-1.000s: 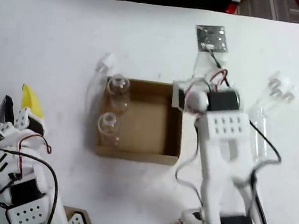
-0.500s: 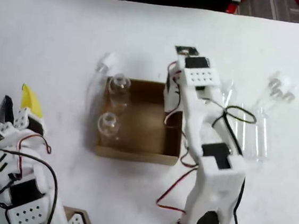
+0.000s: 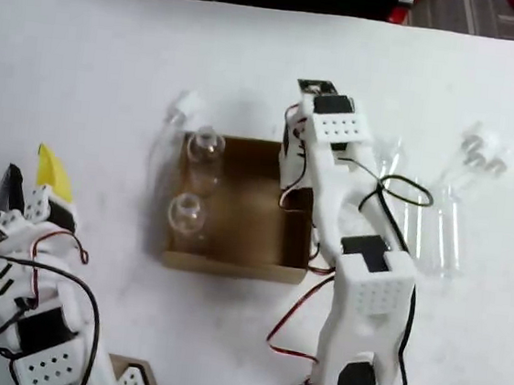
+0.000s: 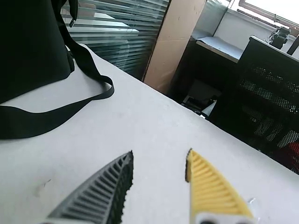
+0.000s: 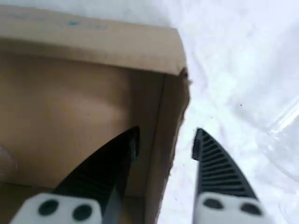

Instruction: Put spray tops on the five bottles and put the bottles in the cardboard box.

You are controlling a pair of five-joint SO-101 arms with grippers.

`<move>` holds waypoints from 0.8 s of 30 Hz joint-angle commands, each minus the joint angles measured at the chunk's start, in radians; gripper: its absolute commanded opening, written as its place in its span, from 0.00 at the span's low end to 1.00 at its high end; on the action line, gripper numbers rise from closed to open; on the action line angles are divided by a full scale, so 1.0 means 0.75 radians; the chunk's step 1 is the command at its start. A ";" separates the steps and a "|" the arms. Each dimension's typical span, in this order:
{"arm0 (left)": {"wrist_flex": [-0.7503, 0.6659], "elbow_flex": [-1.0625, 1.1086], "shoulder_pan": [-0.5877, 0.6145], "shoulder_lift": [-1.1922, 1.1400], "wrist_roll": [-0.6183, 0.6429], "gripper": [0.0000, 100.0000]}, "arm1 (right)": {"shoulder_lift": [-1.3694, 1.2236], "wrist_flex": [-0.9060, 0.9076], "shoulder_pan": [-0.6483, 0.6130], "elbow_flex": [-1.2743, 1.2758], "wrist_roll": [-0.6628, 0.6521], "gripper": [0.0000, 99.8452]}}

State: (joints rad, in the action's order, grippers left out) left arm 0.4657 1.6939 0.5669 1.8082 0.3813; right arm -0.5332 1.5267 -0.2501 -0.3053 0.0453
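Note:
The cardboard box (image 3: 231, 265) sits mid-table with two clear bottles upright inside along its left wall, one at the back (image 3: 204, 146) and one at the front (image 3: 186, 213). My right gripper (image 3: 289, 164) hangs over the box's right wall near the far corner. In the right wrist view it (image 5: 163, 140) is open, one finger inside the box (image 5: 70, 107) and one outside, straddling the wall. Loose clear bottles (image 3: 441, 232) lie on the table right of that arm. My left gripper (image 3: 26, 157) rests at the near left, open and empty (image 4: 159, 163).
Clear spray tops (image 3: 482, 152) lie at the far right. Another clear piece (image 3: 183, 107) lies just beyond the box's far left corner. A black bag with a strap (image 4: 28, 46) sits on the table past the left gripper. Wires (image 3: 294, 325) trail from the right arm.
The right arm swung left and stretched out, bringing its gripper from right of the box onto the box's right wall. The left arm stayed still.

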 commanded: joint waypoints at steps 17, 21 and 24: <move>-0.012 -0.004 -0.017 0.009 0.010 0.18 | 0.005 -0.017 -0.007 -0.037 -0.010 0.11; -0.010 -0.004 -0.017 0.009 0.010 0.18 | 0.005 -0.046 -0.007 -0.035 -0.010 0.11; -0.010 -0.004 -0.017 0.009 0.010 0.18 | 0.005 -0.046 -0.007 -0.035 -0.010 0.11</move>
State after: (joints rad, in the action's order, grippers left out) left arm 0.4657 1.6939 0.5669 1.8082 0.3813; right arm -0.5363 1.5037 -0.2501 -0.3053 0.0453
